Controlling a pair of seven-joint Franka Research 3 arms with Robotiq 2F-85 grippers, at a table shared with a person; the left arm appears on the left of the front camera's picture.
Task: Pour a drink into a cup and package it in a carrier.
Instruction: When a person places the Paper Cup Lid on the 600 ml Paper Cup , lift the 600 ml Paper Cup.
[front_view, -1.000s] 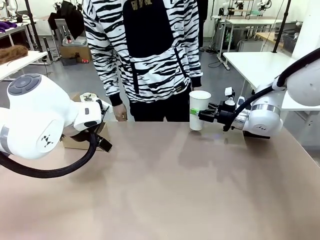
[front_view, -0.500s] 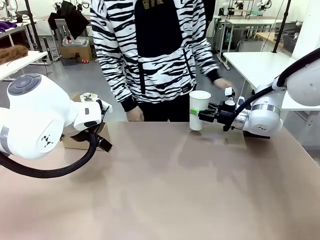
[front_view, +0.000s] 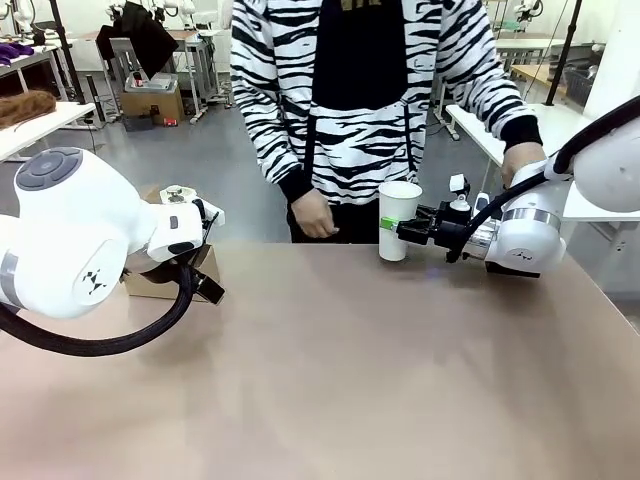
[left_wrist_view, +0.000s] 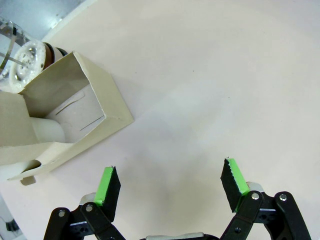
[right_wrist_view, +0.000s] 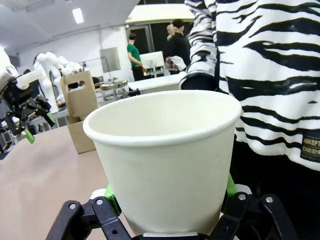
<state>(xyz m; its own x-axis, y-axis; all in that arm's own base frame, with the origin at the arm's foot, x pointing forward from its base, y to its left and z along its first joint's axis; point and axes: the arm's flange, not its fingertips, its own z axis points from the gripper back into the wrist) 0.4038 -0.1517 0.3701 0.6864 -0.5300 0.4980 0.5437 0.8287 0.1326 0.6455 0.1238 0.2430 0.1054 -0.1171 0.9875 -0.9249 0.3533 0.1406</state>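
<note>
My right gripper is shut on the lower half of the white paper cup at the table's far edge; the cup stands upright and looks empty, with green pads against its sides. The brown cardboard carrier sits at the far left, partly behind my left arm. In the left wrist view my left gripper hangs open above bare table, just beside the carrier. A clear glass jug with a white lid stands behind the carrier; I cannot make out the drink in it.
A person in a zebra-striped top stands at the far side, one hand near the table edge left of the cup, the other hand over the white side table at the right.
The person has stepped to the right and stretched one arm out to the white side table. Neither arm nor the cup has moved.
</note>
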